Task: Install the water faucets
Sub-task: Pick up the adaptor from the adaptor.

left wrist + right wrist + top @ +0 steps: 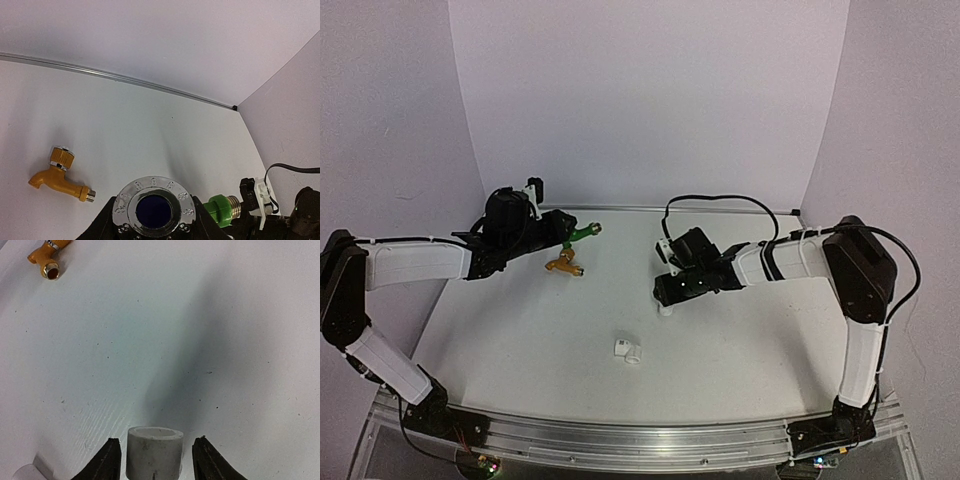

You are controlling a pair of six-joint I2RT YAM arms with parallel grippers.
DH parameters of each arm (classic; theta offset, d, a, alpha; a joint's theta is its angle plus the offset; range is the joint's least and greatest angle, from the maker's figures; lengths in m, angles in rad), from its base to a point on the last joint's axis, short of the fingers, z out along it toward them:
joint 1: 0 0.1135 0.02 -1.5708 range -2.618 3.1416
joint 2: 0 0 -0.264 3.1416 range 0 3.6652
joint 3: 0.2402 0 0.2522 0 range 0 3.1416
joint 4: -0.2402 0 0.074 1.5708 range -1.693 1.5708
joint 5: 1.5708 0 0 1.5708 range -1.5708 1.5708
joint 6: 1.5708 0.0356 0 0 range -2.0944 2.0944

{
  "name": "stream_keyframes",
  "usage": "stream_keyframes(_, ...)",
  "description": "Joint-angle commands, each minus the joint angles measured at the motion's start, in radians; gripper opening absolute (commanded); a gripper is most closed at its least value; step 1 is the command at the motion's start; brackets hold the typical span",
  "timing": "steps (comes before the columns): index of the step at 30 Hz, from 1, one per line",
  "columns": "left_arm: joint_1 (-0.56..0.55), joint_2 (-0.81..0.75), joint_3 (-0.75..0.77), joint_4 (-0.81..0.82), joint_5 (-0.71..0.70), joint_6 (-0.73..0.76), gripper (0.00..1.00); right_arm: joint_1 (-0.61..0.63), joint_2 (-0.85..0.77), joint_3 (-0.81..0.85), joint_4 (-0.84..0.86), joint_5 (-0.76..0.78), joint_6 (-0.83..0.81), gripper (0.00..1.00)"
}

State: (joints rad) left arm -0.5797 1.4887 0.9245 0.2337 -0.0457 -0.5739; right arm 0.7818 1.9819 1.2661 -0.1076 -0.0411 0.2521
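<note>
The left gripper (566,238) sits in the upper left of the overhead view, closed on the green faucet (584,233). The faucet's brass end sticks out toward the centre of the frame. In the left wrist view the faucet's chrome knob with a blue centre fills the bottom middle, pinched between the black fingers (106,222). The green nut and thread lie just to its right.

The orange faucet (565,264) lies on its side on the table (740,340), just below the green one in the overhead view and apart from it. No gripper touches it.

The right gripper (156,462) is right of centre in the overhead view, low over the table. Its jaws are part-way open around an upright white fitting (154,445). The fitting stands between the fingers at the bottom of the right wrist view, with a thin gap on each side (so nothing is gripped).

A second fitting (628,351) lies alone in the lower middle of the overhead view, well apart from both grippers.
</note>
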Motion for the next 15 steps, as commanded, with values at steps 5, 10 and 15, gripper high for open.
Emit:
stream_keyframes(5,-0.002,-0.008,0.031,0.008,0.024,0.002,0.00,0.006,0.058,0.055,-0.043,-0.029,-0.010,0.55)
stream_keyframes(10,-0.002,0.000,0.039,-0.006,0.027,-0.002,0.00,0.007,0.052,0.045,-0.060,-0.029,-0.021,0.44)
stream_keyframes(15,-0.003,0.014,0.070,-0.059,0.021,-0.011,0.00,0.009,0.046,0.026,-0.066,-0.049,-0.023,0.25)
